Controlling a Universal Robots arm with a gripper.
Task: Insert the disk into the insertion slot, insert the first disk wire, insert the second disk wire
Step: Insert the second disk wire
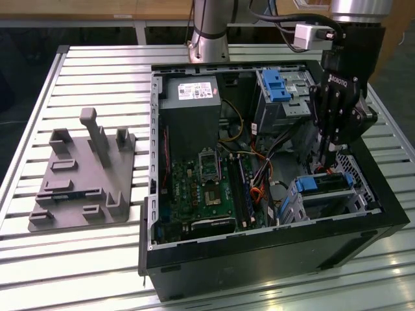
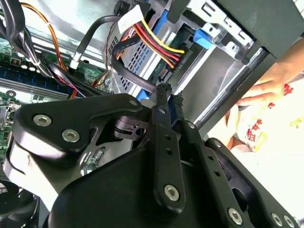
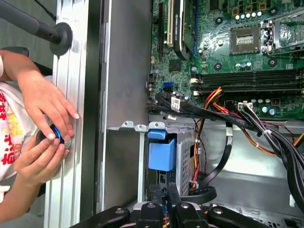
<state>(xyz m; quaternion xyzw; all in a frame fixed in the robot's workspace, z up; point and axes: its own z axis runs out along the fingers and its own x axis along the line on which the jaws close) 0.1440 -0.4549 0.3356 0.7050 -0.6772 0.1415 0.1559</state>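
the hand (image 1: 327,155) is down inside the open computer case (image 1: 259,259), which sits on the slatted desk (image 1: 78,58) toward its right edge in the exterior view. its fingers (image 2: 164,102) are nearly shut, a narrow gap between them, tips just beside the bundle of coloured wires (image 2: 152,40) at the back of the drive. the disk (image 1: 324,184), with its blue carrier, already sits in the insertion slot (image 1: 324,204), the perforated metal cage in the case's corner nearest the desk's front right in the exterior view. the first wrist view shows the carrier's blue tab (image 3: 161,154) just beyond the fingertips. a grey fixture (image 1: 81,175) lies near the desk's left edge, well apart. a person's hands (image 3: 42,137) rest at the desk's edge beside the case
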